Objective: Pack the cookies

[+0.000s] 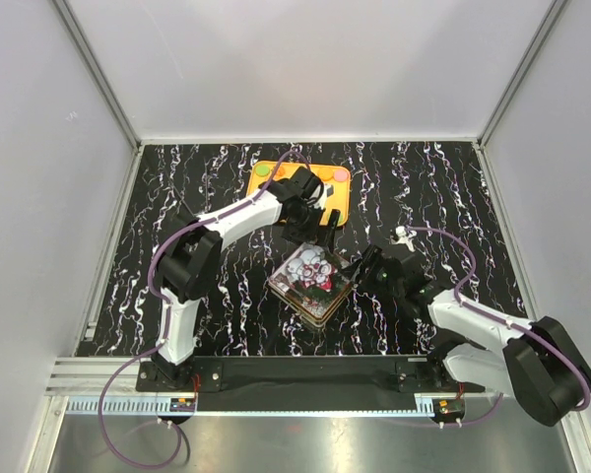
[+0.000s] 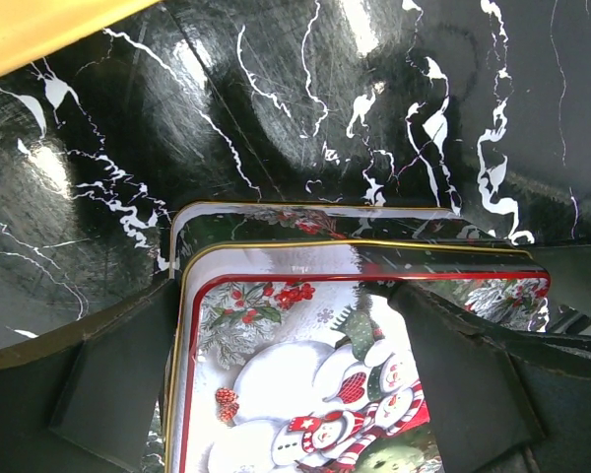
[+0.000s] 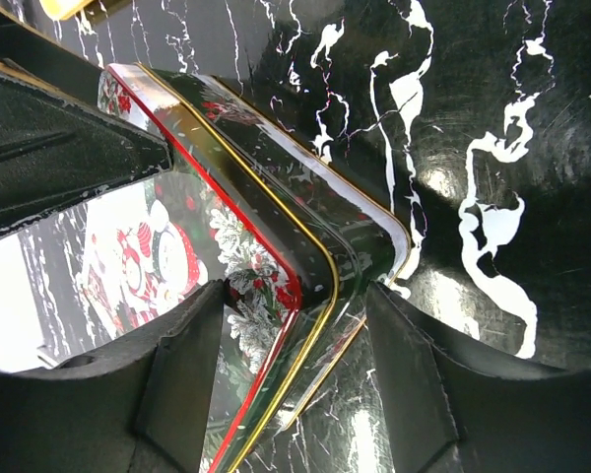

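A square tin stands mid-table, its snowman lid lying slightly askew on the base. Any cookies inside it are hidden. A green round piece and a pink one lie on the orange tray. My left gripper is open over the lid's far edge; in the left wrist view its fingers straddle the lid. My right gripper is open at the tin's right corner; in the right wrist view one finger is over the lid and the other is outside the corner.
The orange tray lies at the back centre, partly under my left arm. A small white part of my right arm's wrist shows above the black marbled table. White walls close in the table's left, right and back.
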